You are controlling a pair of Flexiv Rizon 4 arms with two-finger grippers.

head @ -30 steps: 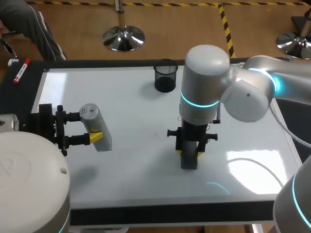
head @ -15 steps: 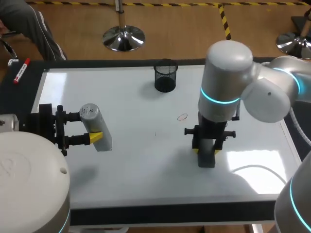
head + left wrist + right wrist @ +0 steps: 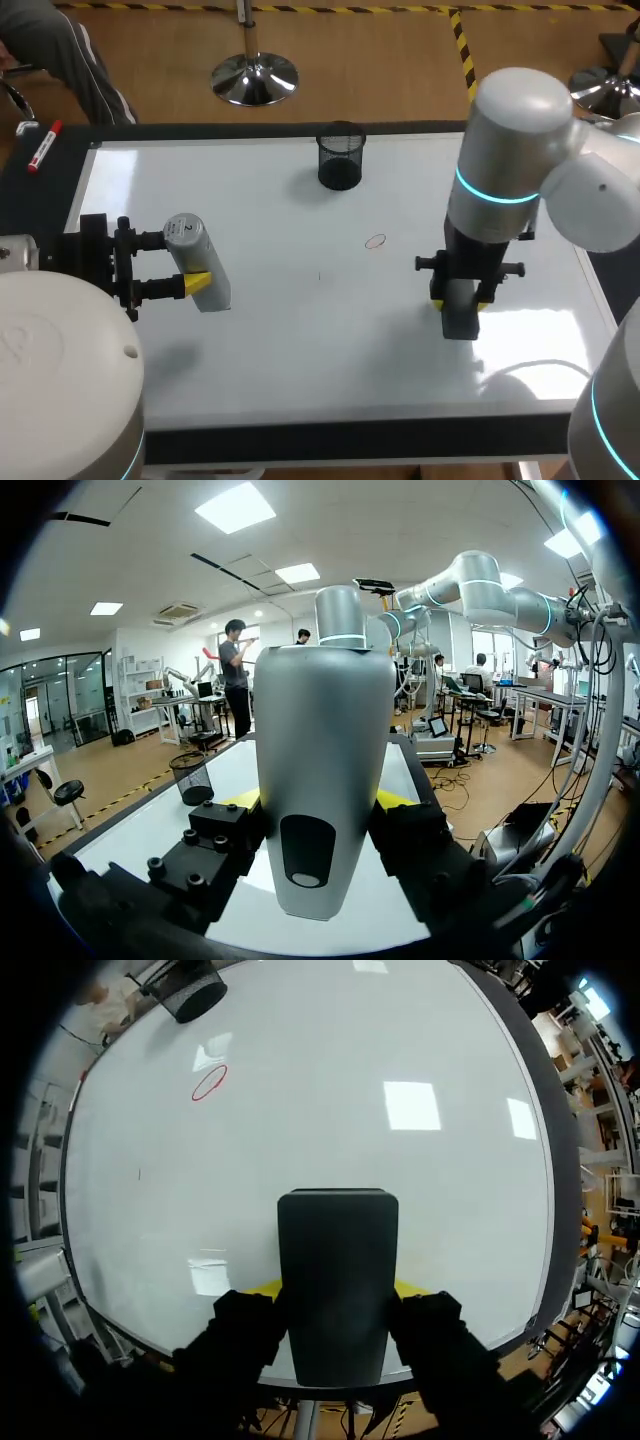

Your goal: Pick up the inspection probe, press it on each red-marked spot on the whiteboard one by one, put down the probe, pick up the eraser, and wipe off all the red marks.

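On the whiteboard (image 3: 280, 340) a single small red ring mark (image 3: 375, 241) shows near the middle. Over the board's left part my left gripper (image 3: 186, 263) is shut on the grey inspection probe (image 3: 195, 258), held upright. The left wrist view has the probe (image 3: 322, 770) filling the space between the yellow tips of that gripper (image 3: 316, 802). To the right of the ring, my right gripper (image 3: 460, 302) points down and is shut on the dark eraser (image 3: 460, 320). From the right wrist, the eraser (image 3: 337, 1270) sits in the gripper (image 3: 337, 1288), with the red ring (image 3: 209, 1082) well ahead of it.
A black mesh cup (image 3: 341, 155) stands at the board's far edge, ahead of the right gripper in its wrist view (image 3: 190, 985). A red-capped marker (image 3: 44, 146) lies off the board at the far left corner. A tiny dark tick (image 3: 320, 276) marks the board's middle.
My right arm has slid to the right with the eraser, uncovering the red ring. The left arm and probe have not moved.
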